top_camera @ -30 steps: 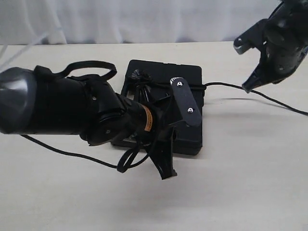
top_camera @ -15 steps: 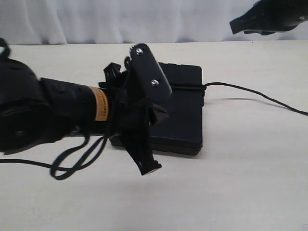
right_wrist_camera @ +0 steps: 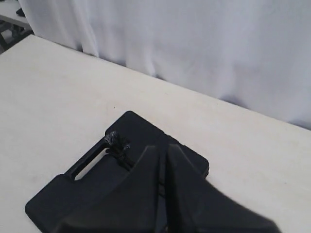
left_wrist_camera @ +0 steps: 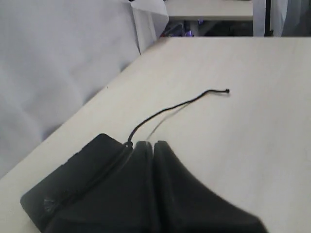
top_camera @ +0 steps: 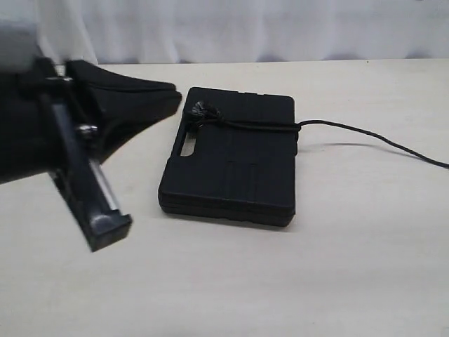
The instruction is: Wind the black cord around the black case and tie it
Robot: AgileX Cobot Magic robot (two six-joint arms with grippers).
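Observation:
The black case (top_camera: 231,168) lies flat in the middle of the table, handle slot toward the left. The black cord (top_camera: 259,126) runs across its far end, bunched in a knot (top_camera: 202,112) at the far left corner; its tail (top_camera: 379,142) trails off right over the table. My left gripper (top_camera: 174,97) hovers shut and empty just left of that corner, close to the camera. In the left wrist view its tips (left_wrist_camera: 153,144) sit over the case (left_wrist_camera: 73,179), with the cord tail (left_wrist_camera: 170,109) beyond. My right gripper (right_wrist_camera: 163,147), shut and empty, hangs high off to the right of the case (right_wrist_camera: 63,199).
The pale wooden table (top_camera: 351,253) carries the case and cord. A white curtain (top_camera: 245,28) hangs along the table's far edge. Beyond the table's end in the left wrist view stands other furniture (left_wrist_camera: 209,9).
The left arm has drawn back left off the case, toward the camera. The right arm has risen out of the exterior view. The case and tied cord stay put.

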